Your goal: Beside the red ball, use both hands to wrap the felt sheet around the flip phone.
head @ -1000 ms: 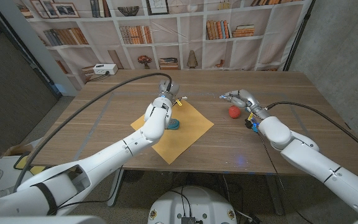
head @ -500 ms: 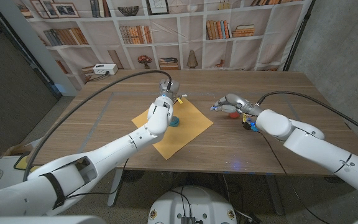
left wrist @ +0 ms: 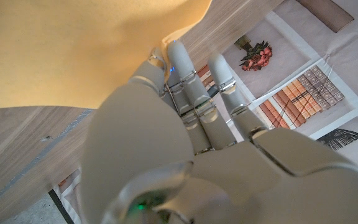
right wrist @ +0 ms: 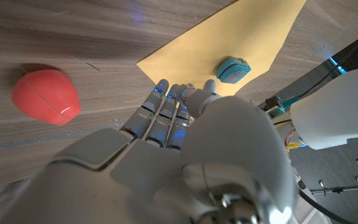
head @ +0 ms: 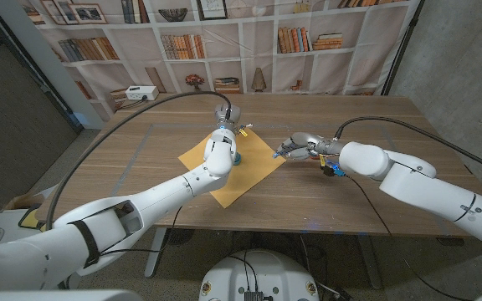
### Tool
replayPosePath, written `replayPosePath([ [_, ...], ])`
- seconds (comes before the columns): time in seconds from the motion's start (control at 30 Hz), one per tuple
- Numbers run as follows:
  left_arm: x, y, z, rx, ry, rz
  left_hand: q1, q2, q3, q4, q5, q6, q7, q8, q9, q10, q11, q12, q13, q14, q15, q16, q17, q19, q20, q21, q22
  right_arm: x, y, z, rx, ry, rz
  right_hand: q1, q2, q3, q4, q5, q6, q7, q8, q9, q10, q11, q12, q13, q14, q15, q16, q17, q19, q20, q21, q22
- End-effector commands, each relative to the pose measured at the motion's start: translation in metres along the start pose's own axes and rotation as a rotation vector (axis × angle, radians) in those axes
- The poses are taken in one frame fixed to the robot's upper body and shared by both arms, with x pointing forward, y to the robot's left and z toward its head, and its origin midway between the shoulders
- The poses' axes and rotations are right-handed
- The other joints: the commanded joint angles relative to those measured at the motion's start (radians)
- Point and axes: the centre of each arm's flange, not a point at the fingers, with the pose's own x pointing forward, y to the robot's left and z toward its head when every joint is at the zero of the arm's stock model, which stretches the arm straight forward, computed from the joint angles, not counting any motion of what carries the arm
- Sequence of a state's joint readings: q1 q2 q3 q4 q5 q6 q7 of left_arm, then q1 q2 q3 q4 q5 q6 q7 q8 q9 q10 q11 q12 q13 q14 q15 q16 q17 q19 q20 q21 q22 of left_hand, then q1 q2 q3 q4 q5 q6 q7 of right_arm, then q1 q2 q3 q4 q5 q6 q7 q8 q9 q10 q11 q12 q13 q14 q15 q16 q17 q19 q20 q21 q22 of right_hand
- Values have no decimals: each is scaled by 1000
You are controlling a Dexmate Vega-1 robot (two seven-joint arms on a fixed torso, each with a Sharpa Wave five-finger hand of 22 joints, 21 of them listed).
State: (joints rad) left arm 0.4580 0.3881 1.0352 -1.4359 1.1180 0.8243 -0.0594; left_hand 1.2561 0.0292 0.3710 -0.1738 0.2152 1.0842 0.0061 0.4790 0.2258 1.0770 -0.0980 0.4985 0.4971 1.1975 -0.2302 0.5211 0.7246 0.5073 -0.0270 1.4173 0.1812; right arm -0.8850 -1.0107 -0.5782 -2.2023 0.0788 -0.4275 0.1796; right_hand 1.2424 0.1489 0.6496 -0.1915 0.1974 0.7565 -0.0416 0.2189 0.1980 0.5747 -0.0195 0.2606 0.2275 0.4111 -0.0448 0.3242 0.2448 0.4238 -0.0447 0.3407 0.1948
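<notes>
Left robot hand: your left robot hand [head: 229,118] sits over the far corner of the felt sheet; in the left wrist view its fingers [left wrist: 194,99] reach side by side toward the sheet's edge; whether they pinch the felt you cannot tell from these frames.
Right robot hand: your right robot hand [head: 294,145] hovers at the sheet's right corner; its fingers [right wrist: 160,112] lie close together with the tips at the felt's corner; no grip on the felt is plainly shown, so its hold cannot be told.
Felt sheet: the yellow felt sheet [head: 249,171] lies on the desk with its far corner raised at your left hand, set like a diamond between your two arms.
Flip phone: the teal flip phone [right wrist: 232,70] rests on the felt near its far side, just beside your left wrist; the sheet is not folded over it.
Red ball: the red ball [right wrist: 46,96] sits on the bare wood just beside the sheet's right corner, close to your right robot hand.
Desk: the wooden desk [head: 366,180] carries all of it.
</notes>
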Motion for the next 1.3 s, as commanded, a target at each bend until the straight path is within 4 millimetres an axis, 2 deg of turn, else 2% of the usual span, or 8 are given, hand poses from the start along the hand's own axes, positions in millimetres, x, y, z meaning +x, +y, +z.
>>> replayPosePath([
  [0.03, 13, -4, 7, -36, 67, 40, 12, -6, 13, 3, 6, 16, 19, -2, 4, 75, -50, 6, 161, 11, 0, -2, 4, 8, 2, 5, 2, 11, 20, 21, -33, -57, 89, 45, 16, -6, 6, 2, -39, -17, -18, 5, -34, -15, -16, 3, -34, -118, -31, -15, -28, -62, -3, 3],
  [0.2, 19, -6, 11, -99, 84, 38, 12, -9, 18, 3, 10, 19, 22, -5, 8, 76, -50, 4, 162, 13, 0, -5, 7, 9, 5, 8, 1, 19, 28, 26, -27, -100, 113, 72, 21, -11, 10, 5, -66, -19, -27, 5, -61, -21, -29, 4, -48, -119, -47, -22, -35, -79, 1, 3],
  [0.33, 22, -5, 14, -162, 73, 23, 8, -12, 20, 6, 11, 17, 23, -9, 8, 80, -47, 3, 162, 19, 2, -6, 8, 11, 5, 10, 1, 23, 29, 32, -37, -144, 83, 12, -18, -89, 44, -17, -76, -14, -26, 6, -63, -12, -32, 4, -50, -91, -53, -27, -8, -30, 17, 0],
  [0.37, 22, -3, 15, -173, 67, 19, 7, -13, 20, 6, 12, 18, 25, -10, 8, 79, -48, 2, 161, 19, 1, -7, 9, 13, 5, 10, 1, 24, 30, 33, -50, -149, 71, -26, -29, -128, 60, -24, -85, -4, -26, 7, -64, -8, -34, 4, -51, -80, -54, -28, 3, -15, 22, -3],
  [0.67, 33, 12, -4, -514, -39, -203, -1, -1, 33, 13, 8, -12, 20, -17, 34, 46, -58, -7, 183, -15, 3, -29, 19, -14, 12, 8, 1, 39, 37, 42, -162, -153, 57, -175, -43, -242, 119, -23, -141, 2, -30, 9, -103, 20, -51, 3, -85, -61, -75, -34, -9, 22, 13, -11],
  [0.93, 53, 14, -30, -668, -199, -432, -19, 51, 50, 29, -29, -136, 4, -18, 146, -75, -55, -6, 274, -148, 15, -100, 70, -136, 72, -20, 1, 48, 43, 42, -209, -144, 58, -219, -43, -274, 133, -19, -153, 3, -28, 9, -120, 17, -55, 3, -110, -59, -88, -37, -33, 37, 0, -12],
  [1.1, 62, 18, -37, -617, -261, -472, -30, 63, 51, 37, -20, -148, -6, -7, 175, -95, -61, 3, 300, -163, 12, -116, 81, -148, 68, -30, -1, 55, 51, 43, -228, -148, 85, -207, -29, -272, 118, -12, -148, -2, -23, 9, -114, 4, -52, 3, -107, -74, -90, -41, -37, 39, -4, -12],
  [1.3, 65, 24, -39, -608, -262, -475, -30, 60, 53, 31, -16, -137, -8, 11, 200, -87, -68, 19, 317, -146, 9, -121, 88, -142, 60, -33, 0, 63, 60, 45, -274, -125, 134, -181, 19, -265, 87, -7, -100, -20, -6, 7, -45, -1, -29, 1, -4, -91, -55, -43, 23, 32, 14, -11],
])
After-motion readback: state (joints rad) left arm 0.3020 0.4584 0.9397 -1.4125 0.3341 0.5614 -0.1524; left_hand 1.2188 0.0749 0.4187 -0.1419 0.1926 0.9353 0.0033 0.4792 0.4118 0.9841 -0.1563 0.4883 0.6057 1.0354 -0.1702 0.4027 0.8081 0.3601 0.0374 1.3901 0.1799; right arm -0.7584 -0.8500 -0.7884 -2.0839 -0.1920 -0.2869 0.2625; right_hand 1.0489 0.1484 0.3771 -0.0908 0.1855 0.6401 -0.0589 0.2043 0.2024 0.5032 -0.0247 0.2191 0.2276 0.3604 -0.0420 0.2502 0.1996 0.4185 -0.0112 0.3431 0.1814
